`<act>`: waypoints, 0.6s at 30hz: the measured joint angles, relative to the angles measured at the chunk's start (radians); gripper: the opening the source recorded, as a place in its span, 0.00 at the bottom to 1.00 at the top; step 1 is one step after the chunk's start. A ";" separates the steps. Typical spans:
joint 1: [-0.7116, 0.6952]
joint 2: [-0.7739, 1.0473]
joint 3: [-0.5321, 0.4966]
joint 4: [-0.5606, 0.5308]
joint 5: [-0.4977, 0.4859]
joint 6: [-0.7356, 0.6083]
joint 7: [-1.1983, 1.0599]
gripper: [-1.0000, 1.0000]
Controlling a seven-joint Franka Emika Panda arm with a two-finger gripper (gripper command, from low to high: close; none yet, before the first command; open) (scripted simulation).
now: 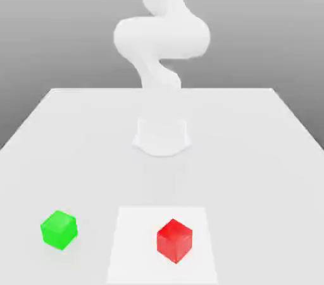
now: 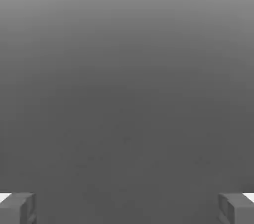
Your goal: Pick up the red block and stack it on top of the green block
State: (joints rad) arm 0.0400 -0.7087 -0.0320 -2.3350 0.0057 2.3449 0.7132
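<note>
Red block (image 1: 174,240): not the largest thing, but the thing of the task; it rests on a paler square patch (image 1: 133,246) of the worktop, near the front edge, apart from all else.
Worktop (image 1: 253,151): white, wide, flat.
Arm (image 1: 161,34): white, it rises from its round base (image 1: 162,136) behind both blocks.
Hand (image 2: 127,208): fingers (image 2: 17,208) spread wide, nothing between them.
Green block (image 1: 59,229): on the worktop, toward the exterior view's left of the red block, well apart from it.
</note>
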 joint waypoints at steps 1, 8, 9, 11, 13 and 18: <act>0.016 0.039 -0.013 -0.015 0.003 0.019 -0.038 0.50; 0.107 0.297 -0.084 -0.114 0.036 0.145 -0.294 0.50; 0.119 0.333 -0.093 -0.127 0.040 0.163 -0.330 0.50; 0.139 0.406 -0.107 -0.155 0.050 0.199 -0.403 0.50; 0.152 0.479 -0.114 -0.183 0.061 0.234 -0.476 0.50; 0.175 0.660 -0.119 -0.252 0.066 0.323 -0.644 0.50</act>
State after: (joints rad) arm 0.2146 -0.0491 -0.1513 -2.5874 0.0721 2.6682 0.0690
